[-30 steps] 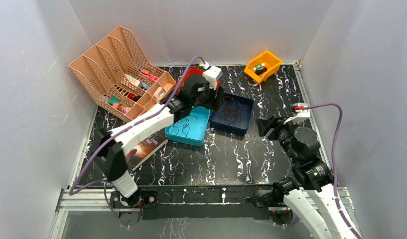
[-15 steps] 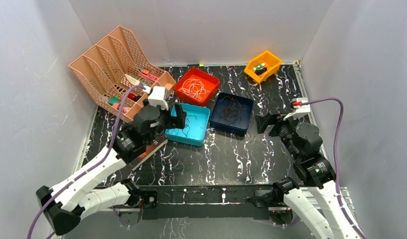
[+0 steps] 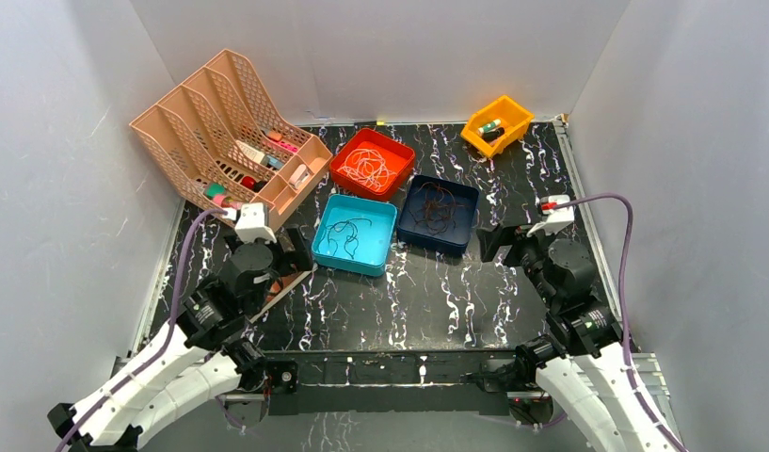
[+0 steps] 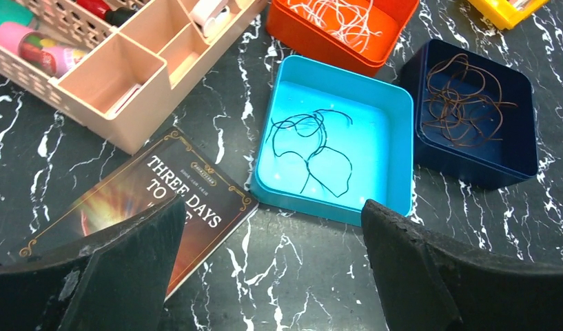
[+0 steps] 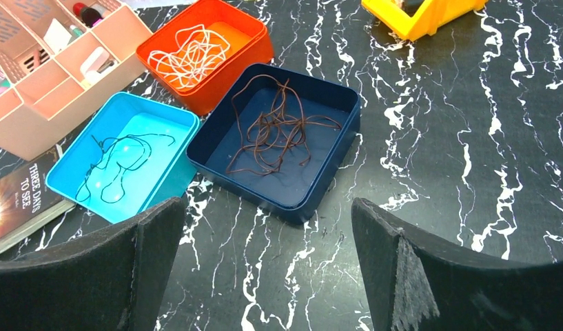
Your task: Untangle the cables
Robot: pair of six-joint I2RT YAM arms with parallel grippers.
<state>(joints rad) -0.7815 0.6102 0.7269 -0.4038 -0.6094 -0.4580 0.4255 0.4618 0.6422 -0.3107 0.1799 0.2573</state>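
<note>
The white cable [image 3: 369, 166] lies coiled in an orange tray [image 3: 401, 154]. The black cable [image 3: 346, 235] lies in a cyan tray [image 3: 373, 250]. The reddish-brown cable [image 3: 439, 209] lies in a navy tray [image 3: 435, 245]. My left gripper [image 3: 294, 252] is open and empty, over the book left of the cyan tray; its wrist view shows the black cable [image 4: 313, 148] ahead of the left gripper [image 4: 271, 214]. My right gripper [image 3: 498, 243] is open and empty, right of the navy tray; its wrist view shows the brown cable [image 5: 275, 131] ahead of the right gripper [image 5: 268, 210].
A peach desk organizer [image 3: 220, 122] with small items stands at the back left. A book [image 4: 140, 200] lies beside the cyan tray, partly under my left arm. A yellow bin [image 3: 498, 122] sits at the back right. White walls enclose the black marbled table.
My left arm has pulled back from over the trays toward the near left, and now hangs over the book. My right gripper has hardly moved.
</note>
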